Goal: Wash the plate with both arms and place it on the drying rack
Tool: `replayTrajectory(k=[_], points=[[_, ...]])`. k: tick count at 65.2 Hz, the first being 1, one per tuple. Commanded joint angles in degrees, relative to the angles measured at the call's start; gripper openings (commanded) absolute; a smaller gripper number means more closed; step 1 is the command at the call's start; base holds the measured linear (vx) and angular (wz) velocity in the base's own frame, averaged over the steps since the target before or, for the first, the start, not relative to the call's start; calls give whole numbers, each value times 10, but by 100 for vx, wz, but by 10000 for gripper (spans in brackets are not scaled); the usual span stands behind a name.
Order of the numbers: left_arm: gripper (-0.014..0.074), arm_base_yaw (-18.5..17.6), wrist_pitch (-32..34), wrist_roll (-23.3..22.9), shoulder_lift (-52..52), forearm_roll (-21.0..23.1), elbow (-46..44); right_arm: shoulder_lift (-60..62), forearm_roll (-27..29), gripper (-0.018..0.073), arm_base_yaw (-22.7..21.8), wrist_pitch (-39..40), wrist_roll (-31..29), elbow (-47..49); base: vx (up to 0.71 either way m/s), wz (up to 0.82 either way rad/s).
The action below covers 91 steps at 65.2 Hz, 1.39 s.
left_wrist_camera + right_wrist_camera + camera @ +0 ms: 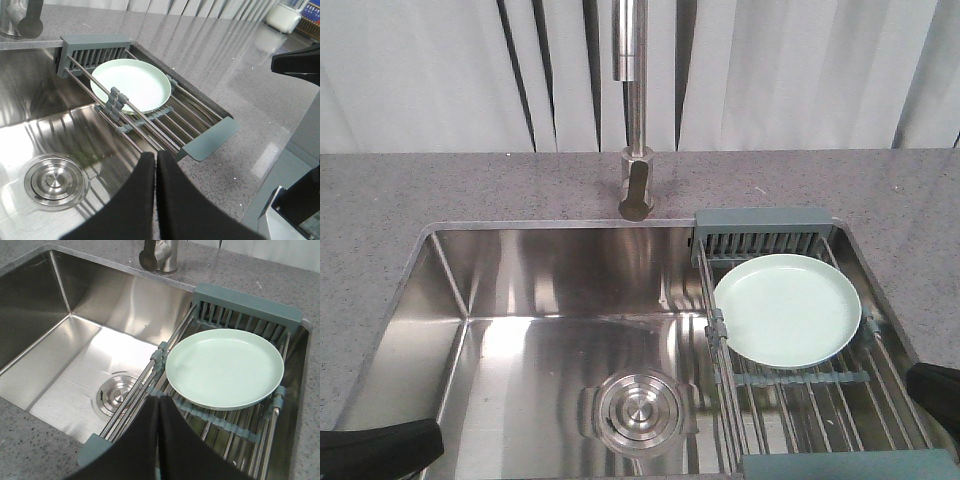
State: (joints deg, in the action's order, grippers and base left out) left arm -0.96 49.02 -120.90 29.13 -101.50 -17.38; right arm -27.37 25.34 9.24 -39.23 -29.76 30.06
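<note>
The pale mint-green plate [787, 309] lies flat on the drying rack [820, 400], which spans the right end of the sink. It also shows in the left wrist view [132, 84] and the right wrist view [225, 366]. My left gripper [155, 156] is shut and empty, above the sink's near edge, short of the rack [165, 125]. My right gripper [159, 401] is shut and empty, by the rack's near right corner, clear of the plate. Both arms show only as black tips at the bottom corners of the front view: left [380, 447], right [935, 385].
The steel sink basin [540, 330] has a round drain [637, 409] in its floor. A steel faucet [634, 120] stands behind it on the grey speckled counter [410, 200]. The rack's slotted compartment [763, 235] sits at the far end.
</note>
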Motion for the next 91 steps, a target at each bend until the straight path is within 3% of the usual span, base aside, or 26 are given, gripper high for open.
replayTrajectory(k=[1,39,43,55,67,73,79,86,91], points=[[-6,1,-5,-3,4,1,-15,-3,12,-10,-3,36,-6,15,0,0],[-6,1,-7,-3,4,5,-15,-3,12,-10,-3,36,-6,15,0,0],[-6,1,-5,-3,4,30,-15,-3,12,-10,-3,36,-6,15,0,0],[-6,1,-18,-3,4,182,-15,-3,12,-10,-3,36,-6,15,0,0],[-6,1,-40,15,5,201,-15,-3,12,-10,-3,36,-6,15,0,0],[-6,1,-48,119,5,202,-14,-3,12,-10,-3,36,-6,15,0,0],[-6,1,-70,308,5,260,9,-3,12,-10,-3,36,-6,15,0,0],[-6,1,-143,552,5,430,68,-3,12,-10,-3,36,-6,15,0,0],[-6,1,-211,673,0,578,102,-3,12,-10,-3,36,-6,15,0,0]])
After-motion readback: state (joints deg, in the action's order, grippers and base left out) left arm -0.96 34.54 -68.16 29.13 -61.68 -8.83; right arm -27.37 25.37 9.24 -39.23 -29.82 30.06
